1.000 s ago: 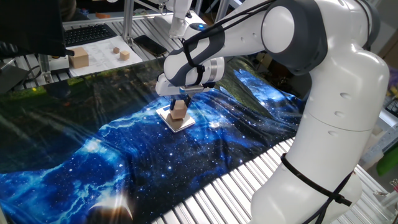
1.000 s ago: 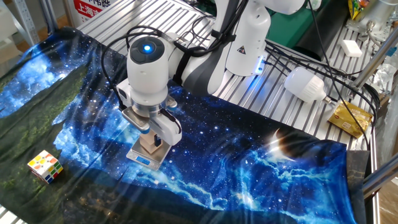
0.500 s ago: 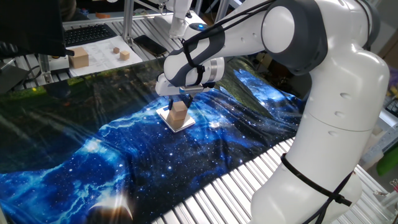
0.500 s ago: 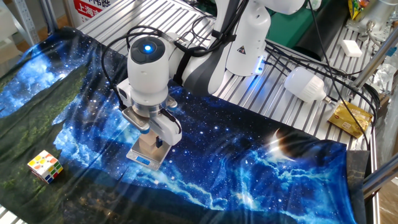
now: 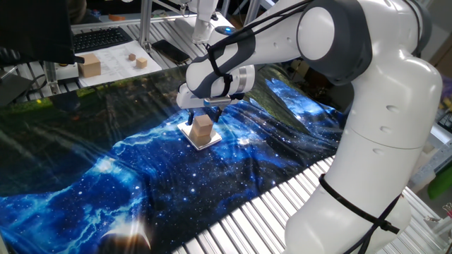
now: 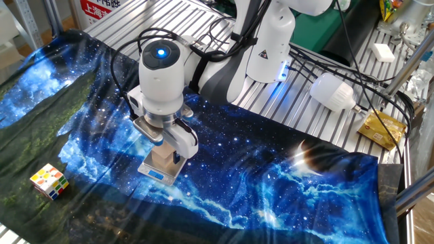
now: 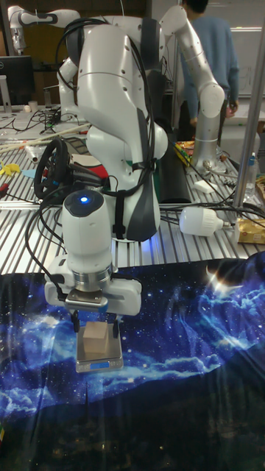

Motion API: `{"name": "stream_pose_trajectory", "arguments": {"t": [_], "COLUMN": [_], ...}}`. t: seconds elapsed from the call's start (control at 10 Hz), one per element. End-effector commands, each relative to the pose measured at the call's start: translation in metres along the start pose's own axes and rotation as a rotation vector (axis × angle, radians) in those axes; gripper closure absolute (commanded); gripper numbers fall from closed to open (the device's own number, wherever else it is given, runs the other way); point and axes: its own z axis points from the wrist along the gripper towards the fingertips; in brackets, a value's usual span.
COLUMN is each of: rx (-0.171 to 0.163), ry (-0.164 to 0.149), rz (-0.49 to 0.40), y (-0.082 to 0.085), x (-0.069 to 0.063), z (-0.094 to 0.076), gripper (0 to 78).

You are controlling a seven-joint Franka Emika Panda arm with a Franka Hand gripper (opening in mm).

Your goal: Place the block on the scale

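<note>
The block (image 5: 203, 127), a small light-brown wooden cube, rests on the scale (image 5: 200, 142), a thin white square pad on the star-print cloth. My gripper (image 5: 205, 115) hangs straight over it, open, with one finger on each side of the cube. The tall fixed view shows the block (image 7: 95, 341) on the scale (image 7: 99, 363) and small gaps between it and the fingers of the gripper (image 7: 95, 328). From the other side the block (image 6: 161, 158) is partly hidden by one finger of the gripper (image 6: 165, 152), and the scale (image 6: 152, 172) shows beneath it.
A multicoloured puzzle cube (image 6: 49, 181) lies on the cloth left of the scale. A larger tan block (image 5: 90, 65) and two tiny cubes (image 5: 142, 63) sit on paper beyond the cloth. A white bulb-like object (image 6: 332, 91) and a yellow packet (image 6: 380, 129) lie on the metal slats.
The fingers have parted from the block, which was gripped a second ago. The block now stands on the scale by itself; the arm has barely moved.
</note>
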Motion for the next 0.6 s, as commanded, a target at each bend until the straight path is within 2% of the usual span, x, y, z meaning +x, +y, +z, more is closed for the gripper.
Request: {"name": "stream_pose_trajectory", "arguments": {"t": [0.1,0.5,0.6], "rx": [0.021,0.023,0.024], "ry": [-0.011,-0.008,-0.007], "rz": [0.015,0.021,0.017], "y": [0.001,0.0,-0.001], "x": [-0.001,0.0,0.0], "z": [-0.014,-0.024,-0.032], "gripper": [0.1,0.1,0.1]}}
